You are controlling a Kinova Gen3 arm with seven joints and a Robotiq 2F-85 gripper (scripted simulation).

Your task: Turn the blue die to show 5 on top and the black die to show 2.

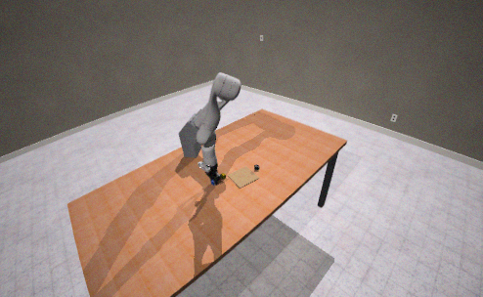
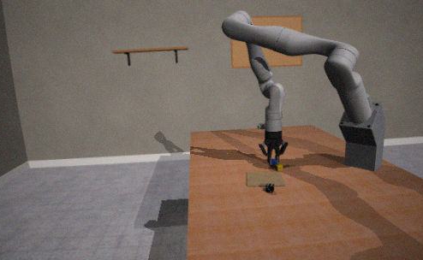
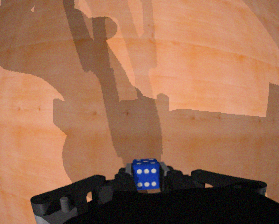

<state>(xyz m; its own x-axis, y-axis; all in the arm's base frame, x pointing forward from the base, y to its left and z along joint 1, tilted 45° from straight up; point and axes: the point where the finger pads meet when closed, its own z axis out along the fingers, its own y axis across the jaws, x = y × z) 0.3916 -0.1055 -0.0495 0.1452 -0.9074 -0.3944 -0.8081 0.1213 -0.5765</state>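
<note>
I have the hand [image 2: 274,160] pinching the blue die [image 3: 146,176], low over the worktop [image 2: 323,214]; its wrist-facing side shows six pips. The yellow die [image 2: 279,168] sits just beside the hand, touching or nearly so, I cannot tell which. The mat [image 2: 265,179] lies a little way off, beyond the yellow die, and the black die [image 2: 270,187] sits at its far edge. My judgement: lift straight up before any sideways move, so the yellow die isn't nudged, then roll the wrist to bring the 5 upward and set it down well inside the mat.
</note>
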